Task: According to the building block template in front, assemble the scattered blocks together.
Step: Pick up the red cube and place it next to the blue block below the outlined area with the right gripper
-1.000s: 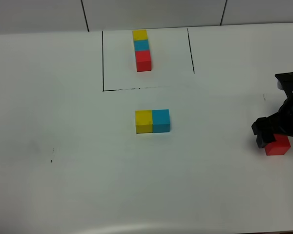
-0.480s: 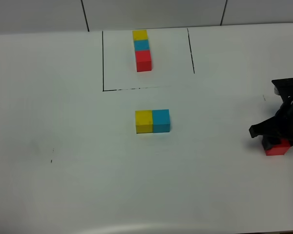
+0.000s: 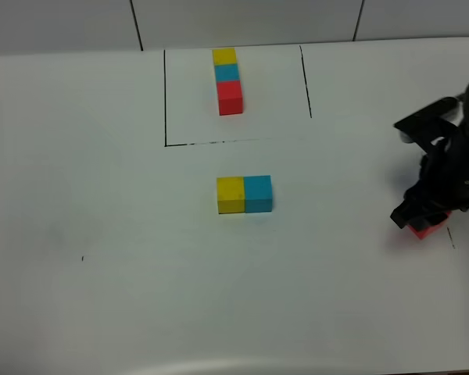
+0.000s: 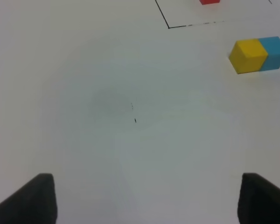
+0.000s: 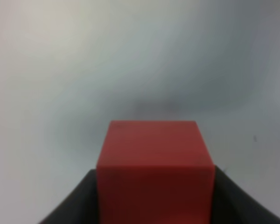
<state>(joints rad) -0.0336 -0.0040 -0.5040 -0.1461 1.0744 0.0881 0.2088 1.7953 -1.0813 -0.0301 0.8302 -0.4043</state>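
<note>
Red cube (image 3: 428,230) moved left, right hand (image 3: 420,220) clamped

- surface (image 3: 102,234): white, smooth, matt, faint soft sheen
- red cube (image 5: 154,158): plain matt faces, smooth, no gloss
- yellow cube (image 3: 230,194), cyan-blue cube (image 3: 258,193): same smooth matt finish
- right gripper (image 3: 420,221): black, matt, plastic-looking

Far back, template row (image 3: 227,80); just before it, two touching blocks (image 3: 244,194); well right, third block (image 3: 428,229) within right gripper (image 3: 424,221).
</note>
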